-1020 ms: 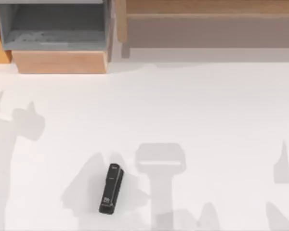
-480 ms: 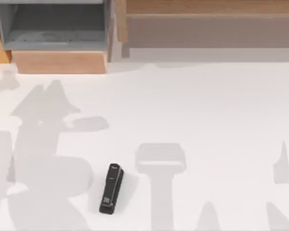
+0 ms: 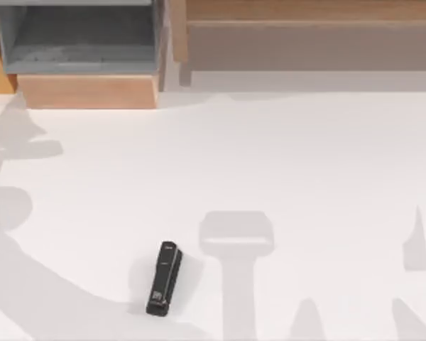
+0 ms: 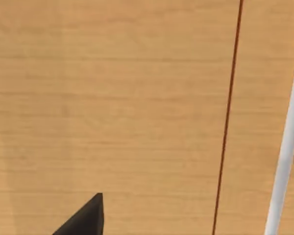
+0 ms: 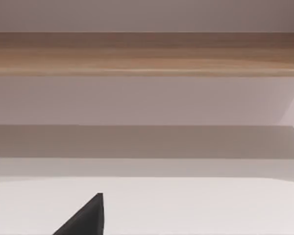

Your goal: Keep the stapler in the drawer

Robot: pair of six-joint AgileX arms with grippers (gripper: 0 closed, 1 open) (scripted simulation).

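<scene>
The stapler (image 3: 164, 278) lies flat on the white tabletop (image 3: 305, 156), toward the near edge and left of centre in the top view, its long axis running roughly front to back with a slight tilt. Nothing touches it. The drawer (image 3: 85, 91) sits at the far left corner, already pulled out: its grey inside is open to the camera above and its light wooden front panel faces the stapler, well apart from it. Beside the drawer on the right runs the brown wooden shelf unit (image 3: 305, 28).

So I judge the task barely begun on the stapler's side. The drawer stands open and ready, but the stapler has not been picked up, carried or put inside, and the drawer may yet need closing.

My left wrist view looks at a light wooden surface (image 4: 112, 98) close up; my right wrist view looks across the tabletop at the shelf unit. I cannot tell whether either claw is open or closed.
</scene>
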